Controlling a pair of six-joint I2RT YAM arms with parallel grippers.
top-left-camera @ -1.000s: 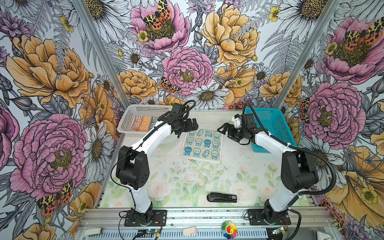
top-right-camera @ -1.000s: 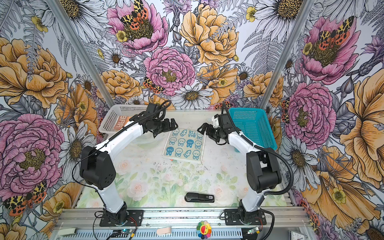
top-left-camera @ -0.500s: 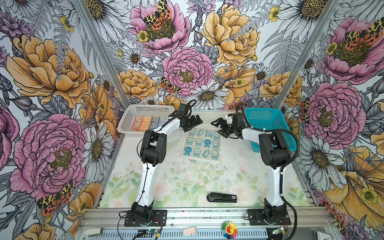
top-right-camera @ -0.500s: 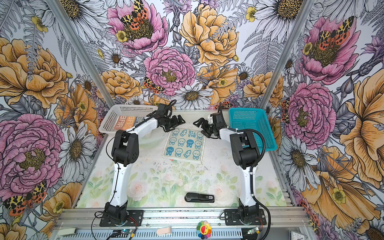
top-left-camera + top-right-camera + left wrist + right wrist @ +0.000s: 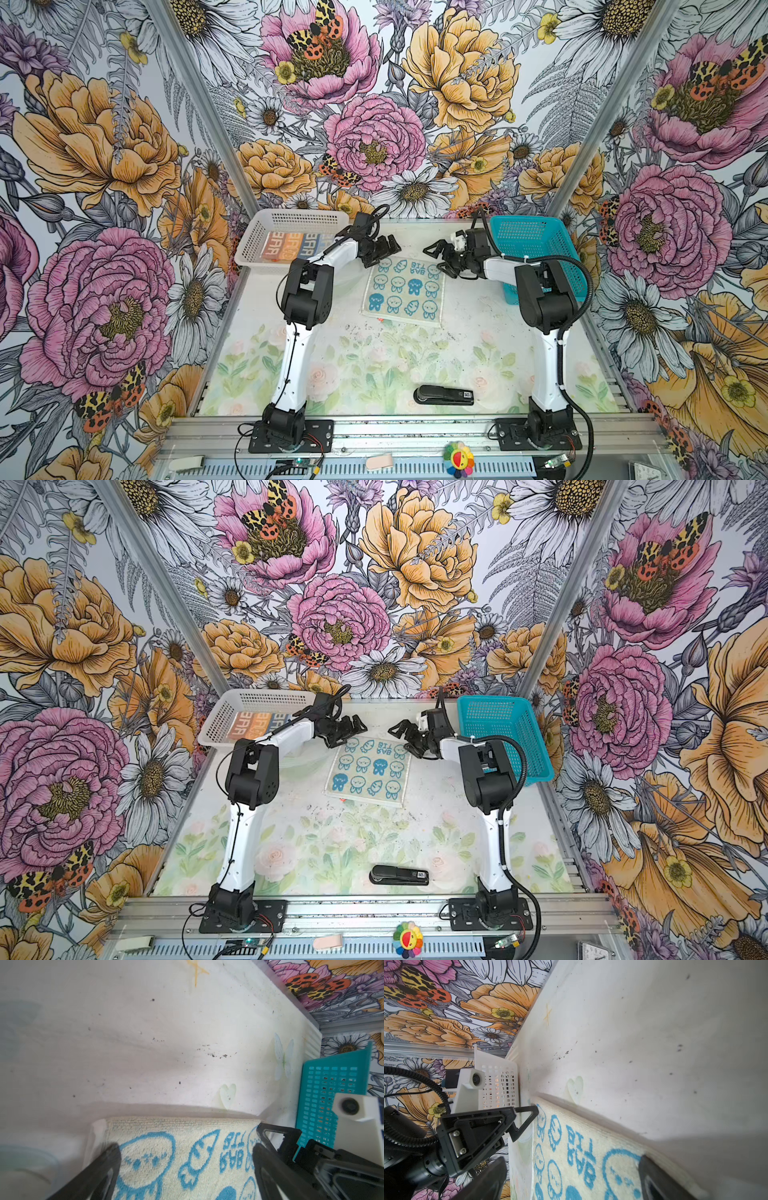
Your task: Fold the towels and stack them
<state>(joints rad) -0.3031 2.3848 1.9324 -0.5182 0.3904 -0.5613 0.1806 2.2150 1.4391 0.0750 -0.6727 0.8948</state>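
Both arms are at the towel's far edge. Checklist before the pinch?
1. Left gripper open: ok.
2. Right gripper open: ok.
3. Towel flat and folded on the table: ok.
4. Each gripper at its own far corner of the towel: ok, seen in both top views and both wrist views.
5. Fingertips touching the cloth: cannot tell.
6. Fold path toward the front clear: ok. The stapler lies near the front edge, apart from the towel.
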